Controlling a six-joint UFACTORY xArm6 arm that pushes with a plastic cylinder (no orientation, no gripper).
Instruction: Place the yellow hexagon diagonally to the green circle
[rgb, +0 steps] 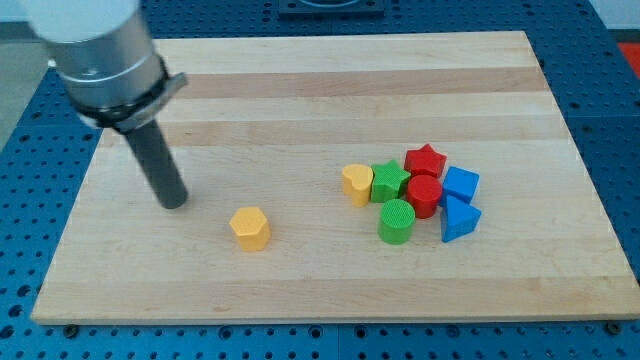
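Observation:
The yellow hexagon (250, 228) lies alone on the wooden board, left of the cluster of blocks. The green circle (396, 221) stands at the bottom of that cluster, well to the hexagon's right. My tip (174, 202) rests on the board to the upper left of the yellow hexagon, a short gap away and not touching it.
The cluster holds a yellow heart (357, 184), a green star (389, 181), a red star (425, 161), a red cylinder (423, 196), a blue cube (460, 185) and a blue triangle (459, 219). The board (300, 90) lies on a blue perforated surface.

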